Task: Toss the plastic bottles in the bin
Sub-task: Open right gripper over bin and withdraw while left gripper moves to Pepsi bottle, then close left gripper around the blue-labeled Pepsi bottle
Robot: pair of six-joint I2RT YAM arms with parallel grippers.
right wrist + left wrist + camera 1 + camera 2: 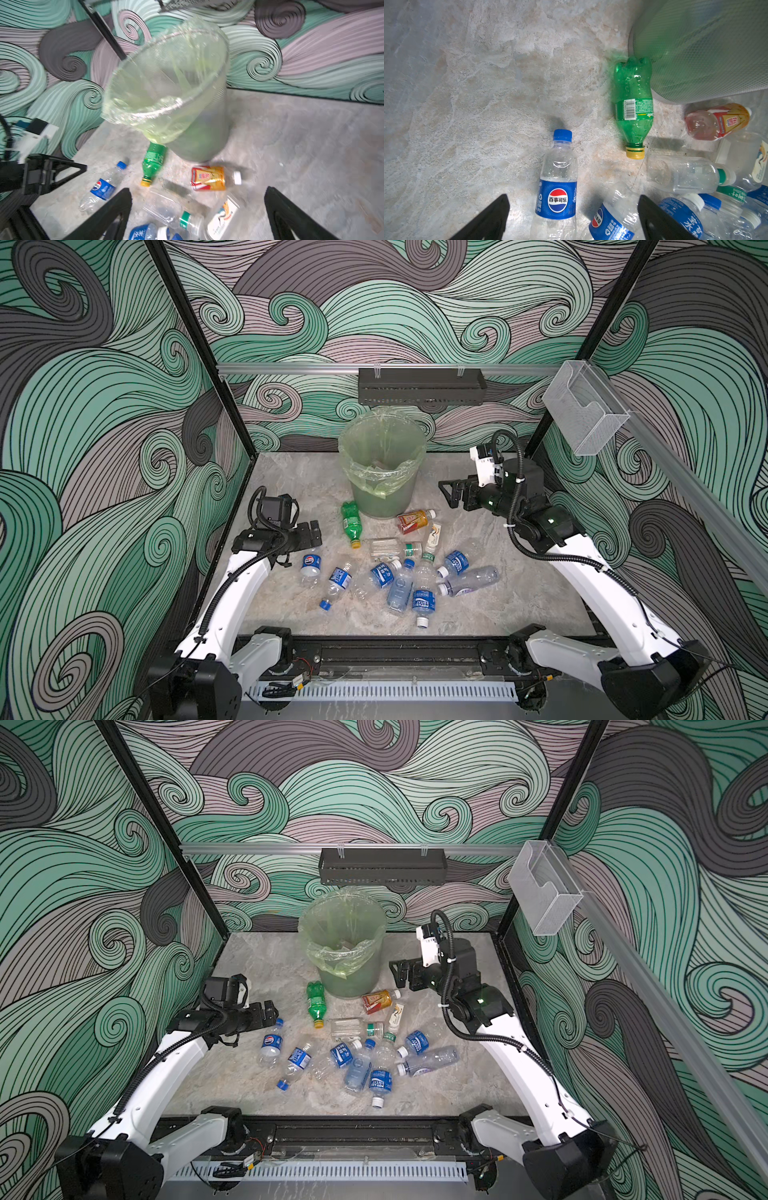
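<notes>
The bin point(382, 472) point(343, 952), lined with a pale green bag, stands at the back middle of the table. Several plastic bottles lie in front of it: a green one point(351, 524) point(633, 104) against its base, an amber one point(415, 520) point(209, 178), a blue-labelled one point(311, 566) point(558, 187) and a cluster of clear ones point(411, 580). My left gripper point(316, 531) point(573, 199) hangs open just above the blue-labelled bottle. Raised to the right of the bin's rim, my right gripper point(446, 493) point(197, 190) is open and holds nothing.
A black perforated tray point(419, 385) hangs on the back wall rail above the bin. A grey mesh box point(582, 410) is fixed on the right wall. The enclosure's walls border the table point(291, 489) on three sides.
</notes>
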